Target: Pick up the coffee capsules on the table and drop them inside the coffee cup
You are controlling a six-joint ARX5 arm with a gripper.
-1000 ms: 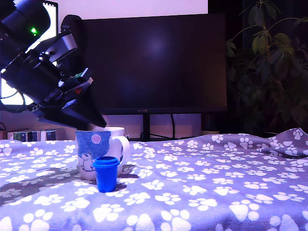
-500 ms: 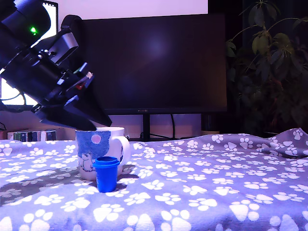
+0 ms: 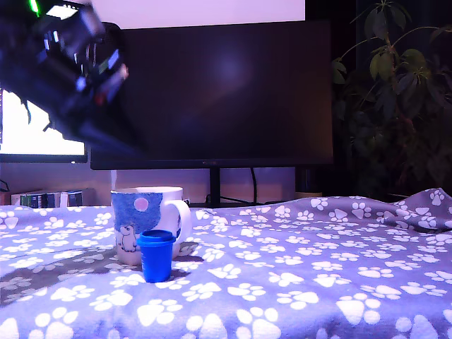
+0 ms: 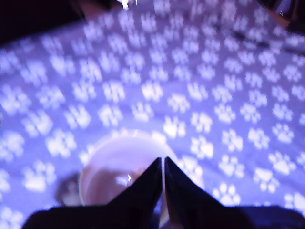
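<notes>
The coffee cup (image 3: 148, 224), a white mug with a blue picture band, stands on the paw-print table (image 3: 304, 282) at the exterior view's left. A blue coffee capsule (image 3: 156, 256) stands upright just in front of it, touching or nearly touching it. My gripper (image 3: 131, 145) hangs blurred well above the mug, towards the exterior view's upper left. In the wrist view the gripper (image 4: 163, 160) is shut, its fingers meeting with nothing between them, over the mug's open mouth (image 4: 125, 167). What lies inside the mug is too blurred to tell.
A large dark monitor (image 3: 226, 92) on a stand rises behind the table. A leafy plant (image 3: 395, 99) fills the exterior view's right. The cloth bunches into a fold (image 3: 424, 205) at the far right.
My arm has risen from just above the mug's rim and swung up towards the exterior view's upper left, now motion-blurred. The mug and the blue capsule have not moved.
</notes>
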